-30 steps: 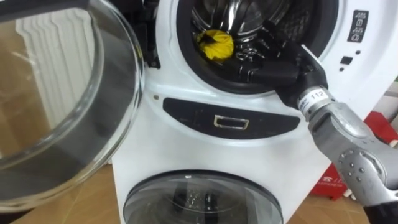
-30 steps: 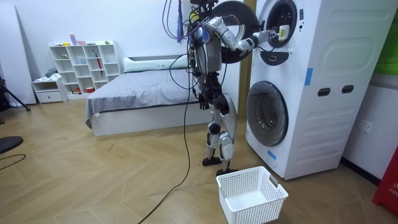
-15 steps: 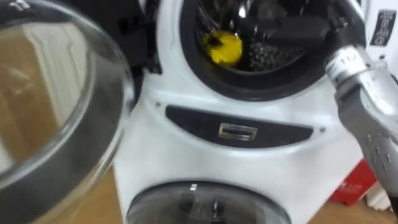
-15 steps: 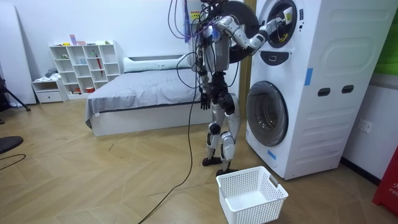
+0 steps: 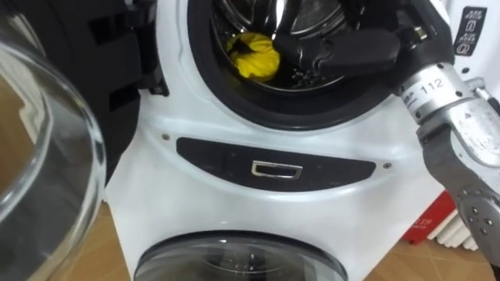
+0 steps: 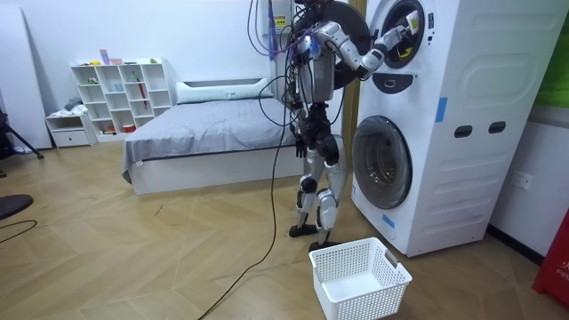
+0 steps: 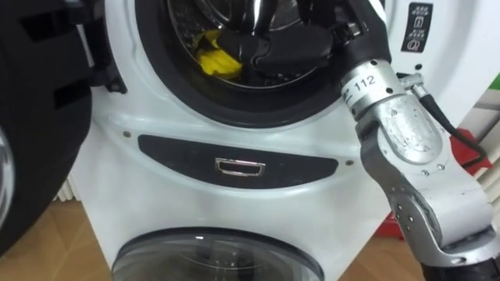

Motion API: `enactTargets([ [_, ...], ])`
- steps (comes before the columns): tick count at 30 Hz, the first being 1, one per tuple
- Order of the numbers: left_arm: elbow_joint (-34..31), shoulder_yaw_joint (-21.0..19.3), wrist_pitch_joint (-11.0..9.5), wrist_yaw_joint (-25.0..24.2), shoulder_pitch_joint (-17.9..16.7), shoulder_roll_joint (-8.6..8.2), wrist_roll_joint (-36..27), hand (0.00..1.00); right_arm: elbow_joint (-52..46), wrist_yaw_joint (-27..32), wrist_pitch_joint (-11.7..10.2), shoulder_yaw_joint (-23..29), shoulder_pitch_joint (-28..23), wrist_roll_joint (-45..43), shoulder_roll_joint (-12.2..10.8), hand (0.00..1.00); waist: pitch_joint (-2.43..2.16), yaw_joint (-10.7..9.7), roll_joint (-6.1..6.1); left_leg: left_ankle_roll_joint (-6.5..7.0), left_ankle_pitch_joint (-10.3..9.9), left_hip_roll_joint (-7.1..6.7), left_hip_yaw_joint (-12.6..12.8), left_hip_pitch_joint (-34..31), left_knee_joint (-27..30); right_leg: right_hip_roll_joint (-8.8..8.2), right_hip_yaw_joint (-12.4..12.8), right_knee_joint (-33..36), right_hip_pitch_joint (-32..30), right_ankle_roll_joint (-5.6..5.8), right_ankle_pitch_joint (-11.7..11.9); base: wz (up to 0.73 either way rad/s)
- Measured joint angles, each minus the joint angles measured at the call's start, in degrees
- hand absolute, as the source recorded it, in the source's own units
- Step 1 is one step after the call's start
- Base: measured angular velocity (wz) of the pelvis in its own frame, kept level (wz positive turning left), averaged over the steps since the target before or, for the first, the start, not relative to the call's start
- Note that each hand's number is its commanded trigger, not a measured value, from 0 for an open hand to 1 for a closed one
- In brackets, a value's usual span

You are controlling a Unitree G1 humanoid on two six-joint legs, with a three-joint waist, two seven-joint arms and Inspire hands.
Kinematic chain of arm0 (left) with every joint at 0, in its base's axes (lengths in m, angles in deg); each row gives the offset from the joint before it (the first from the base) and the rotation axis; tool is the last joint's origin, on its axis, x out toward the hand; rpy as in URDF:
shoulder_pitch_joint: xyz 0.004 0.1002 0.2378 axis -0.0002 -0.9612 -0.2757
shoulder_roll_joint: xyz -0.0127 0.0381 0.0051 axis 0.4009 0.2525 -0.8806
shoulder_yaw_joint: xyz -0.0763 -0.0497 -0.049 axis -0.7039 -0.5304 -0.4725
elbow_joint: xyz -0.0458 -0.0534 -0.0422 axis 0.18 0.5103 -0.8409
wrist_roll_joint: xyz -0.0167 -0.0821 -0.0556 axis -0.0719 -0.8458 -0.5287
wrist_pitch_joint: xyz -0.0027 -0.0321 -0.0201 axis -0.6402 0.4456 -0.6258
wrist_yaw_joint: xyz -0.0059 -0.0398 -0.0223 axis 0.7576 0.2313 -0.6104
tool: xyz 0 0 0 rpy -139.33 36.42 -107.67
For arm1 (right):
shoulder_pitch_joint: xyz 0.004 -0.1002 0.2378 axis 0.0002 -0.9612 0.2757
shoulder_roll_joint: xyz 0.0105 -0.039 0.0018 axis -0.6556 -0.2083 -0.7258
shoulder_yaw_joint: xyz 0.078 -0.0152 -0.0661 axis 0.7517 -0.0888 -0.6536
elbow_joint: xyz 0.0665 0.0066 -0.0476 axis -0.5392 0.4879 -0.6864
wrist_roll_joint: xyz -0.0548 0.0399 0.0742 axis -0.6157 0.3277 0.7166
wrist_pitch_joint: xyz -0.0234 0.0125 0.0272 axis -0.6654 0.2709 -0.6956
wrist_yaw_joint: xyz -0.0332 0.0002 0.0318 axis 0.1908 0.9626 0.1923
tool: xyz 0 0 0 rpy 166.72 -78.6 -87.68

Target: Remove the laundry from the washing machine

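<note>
cloth: yellow cloth [image 5: 251,56] lies at the left of the upper washer drum [image 5: 303,12]
right hand [image 5: 344,48]: inside drum, cloth just to its left; open
nearer: right hand; left hand [image 6: 304,147] hangs low

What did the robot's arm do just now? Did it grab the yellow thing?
The right robot hand moved up inside the drum, beside the yellow cloth. It is open, not gripping it. The cloth, the open door and the white basket stayed put.
</note>
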Motion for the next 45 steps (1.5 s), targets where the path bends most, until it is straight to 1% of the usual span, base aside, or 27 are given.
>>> enactTargets([
  [3, 0.06, 0.0, 0.0, 0.0, 0.11, 0.12, -0.57, 0.0, 0.01, -0.92, -0.11, 0.0, -0.3, -0.48, 0.0, 0.0, 0.09, 0.3, -0.11, -0.29, -0.17, 0.31, 0.35, 0.37, -0.04, 0.26, 0.11, 0.02, 0.32, -0.24, -0.17, -0.03],
  [4, 0.06, 0.02, 0.01, 0.0, 0.03, 0.21, -0.78, 0.0, 0.05, -1.16, -0.12, 0.0, -0.39, -0.56, 0.0, 0.0, 0.3, 0.29, 0.09, -0.34, -0.21, 0.37, 0.32, 0.41, -0.03, 0.3, 0.04, -0.02, 0.42, -0.29, -0.21, 0.0],
  [6, 0.0, 0.21, 0.07, -0.03, 0.05, 0.29, -1.14, 0.0, 0.97, -2.47, -0.41, 0.01, -0.43, -0.8, 0.25, 0.0, 0.35, 0.24, -0.27, -0.61, -0.39, 0.55, -0.07, 0.53, 0.09, 0.48, -0.38, -0.61, 0.96, -0.42, -0.26, 0.07],
  [7, 0.0, 0.38, 0.08, -0.06, 0.07, 0.32, -1.14, 0.0, 1.43, -3.22, -0.57, -0.02, -0.42, -0.78, 0.45, 0.0, 0.44, 0.25, -0.37, -0.64, -0.41, 0.6, -0.22, 0.6, 0.11, 0.52, -0.48, -0.76, 1.17, -0.43, -0.26, 0.14],
  [8, -0.01, 0.43, 0.09, -0.11, 0.11, 0.32, -1.13, 0.0, 3.34, -4.52, -1.35, -0.01, -0.42, -0.61, 0.63, 0.0, 0.54, 0.38, -0.7, -0.74, -0.47, 0.6, -0.66, 0.73, 0.14, 0.56, -0.61, -0.81, 1.47, -0.57, -0.38, 0.18],
  [9, -0.03, 0.43, 0.09, -0.16, 0.11, 0.32, -1.13, 0.0, 5.45, -5.05, -1.4, -0.01, -0.42, -0.63, 0.65, 0.0, 0.39, 0.48, -1.02, -0.85, -0.54, 0.6, -0.91, 0.72, 0.17, 0.59, -1.0, -0.82, 1.58, -0.66, -0.46, 0.19],
  [11, -0.03, 0.42, 0.16, -0.19, 0.1, 0.3, -1.14, 0.0, 7.58, -5.72, -1.44, -0.01, -0.41, -0.57, 0.65, 0.0, 0.33, 0.68, -1.26, -0.91, -0.58, 0.68, -1.22, 0.71, 0.2, 0.6, -1.69, -0.88, 1.76, -0.8, -0.58, 0.18],
  [14, 0.0, 0.32, 0.66, -0.19, 0.26, 0.35, -1.14, 0.0, 10.41, -7.07, -2.06, 0.02, -0.41, -0.39, 0.72, 0.0, 0.35, 1.6, -1.25, -0.94, -0.62, 0.81, -2.42, 0.96, 0.23, 0.52, -2.24, -0.97, 2.19, -0.78, -0.94, 0.16],
  [16, 0.12, 0.28, 0.89, -0.16, 0.29, 0.27, -0.95, 0.0, 12.85, -7.94, -2.53, 0.01, -0.41, -0.57, 0.73, 0.0, 0.45, 2.26, -1.16, -0.95, -0.63, 0.78, -2.72, 1.56, 0.06, 0.45, -2.88, -1.47, 3.19, -0.73, -0.98, 0.17],
  [18, 0.19, 0.38, 1.22, -0.16, 0.54, 0.23, -0.69, 0.0, 16.33, -9.39, -2.66, -0.01, -0.32, -2.2, 0.96, 0.0, 0.49, 3.34, -1.22, -0.86, -0.75, 0.64, -3.42, 1.77, -0.03, 0.3, -3.56, -1.71, 3.91, -0.59, -1.11, 0.17],
  [20, 0.19, 0.42, 1.57, -0.18, 0.59, 0.2, -0.67, 0.0, 18.31, -10.6, -2.66, -0.02, -0.18, -4.18, 0.96, 0.0, 0.53, 3.68, -1.29, -0.83, -0.75, 0.44, -4.12, 1.74, 0.11, 0.02, -4.2, -1.69, 4.18, -0.49, -1.24, 0.17],
  [23, 0.19, 0.41, 2.36, -0.23, 0.61, 0.25, -0.58, 0.0, 21.1, -12.2, -2.73, -0.5, 0.75, -7.63, 0.96, 0.0, 0.65, 4.4, -1.55, -0.82, -0.74, 0.21, -4.27, 1.63, 0.27, -0.21, -4.4, -1.67, 4.19, -0.37, -1.47, 0.03],
  [25, 0.19, 0.51, 2.85, -0.51, 0.64, 0.25, -0.58, 0.0, 22.46, -12.54, -2.94, -1.29, 1.41, -9.8, 0.96, 0.0, 0.69, 4.46, -1.63, -0.78, -0.77, -0.15, -4.35, 1.55, 0.52, -0.26, -4.72, -1.68, 4.32, -0.37, -1.48, 0.0],
  [27, 0.2, 0.53, 3.01, -1.34, 1.25, 0.24, -0.59, 0.0, 24.25, -13.19, -3.72, -2.16, 2.26, -12.15, 0.94, 0.0, 0.71, 4.53, -1.61, -0.67, -0.84, -0.18, -4.58, 1.39, 0.98, -0.31, -4.71, -1.66, 4.38, -0.38, -1.46, 0.0],
  [30, 0.12, 0.54, 3.01, -1.86, 2.11, 0.26, -0.59, 0.0, 25.23, -13.61, -3.65, -2.17, 2.66, -14.12, 0.9, 0.0, 0.74, 4.92, -1.56, -0.66, -0.85, -0.25, -4.67, 1.29, 1.16, -0.36, -4.69, -1.64, 4.39, -0.38, -1.46, 0.01],
  [33, 0.1, 0.58, 3.18, -2.24, 2.23, 0.25, -0.62, 0.0, 25.26, -13.72, -3.71, -2.19, 2.78, -14.79, 0.85, 0.0, 0.83, 5.04, -1.42, -0.66, -0.85, -0.25, -4.47, 1.28, 1.16, -0.33, -4.62, -1.63, 4.36, -0.38, -1.46, 0.0],
  [39, -0.14, 0.52, 3.82, -2.06, 3.05, 0.23, -1.13, 0.0, 26.42, -13.09, -4.26, -2.17, 2.93, -16.01, 0.89, 0.0, 0.84, 5.0, -1.36, -0.65, -0.84, -0.35, -4.8, 0.93, 1.48, -0.47, -4.98, -1.62, 4.25, -0.37, -1.46, 0.01],
  [41, -0.59, 0.42, 3.92, -2.07, 2.9, 0.17, -0.99, 0.0, 26.77, -12.56, -4.32, -2.14, 3.0, -16.49, 0.9, 0.0, 0.84, 4.75, -1.36, -0.6, -0.88, -0.43, -5.24, 0.57, 1.84, -0.56, -5.21, -1.6, 4.14, -0.36, -1.46, 0.07],
  [43, -2.19, 0.29, 4.18, -2.22, 2.02, 0.11, -0.48, 0.0, 27.03, -12.16, -4.25, -1.98, 3.0, -16.8, 0.92, 0.0, 0.83, 4.65, -1.37, -0.57, -0.89, -0.53, -5.58, 0.53, 1.92, -0.64, -5.27, -1.53, 4.15, -0.27, -1.51, 0.06],
  [45, -2.92, -0.85, 4.24, -2.28, 1.53, 0.01, -0.35, 0.0, 27.61, -11.85, -4.16, -1.62, 3.02, -17.2, 0.92, 0.0, 0.8, 4.63, -1.38, -0.55, -0.87, -0.73, -5.82, 0.39, 2.06, -0.73, -5.27, -1.48, 4.09, -0.2, -1.51, 0.06],
])
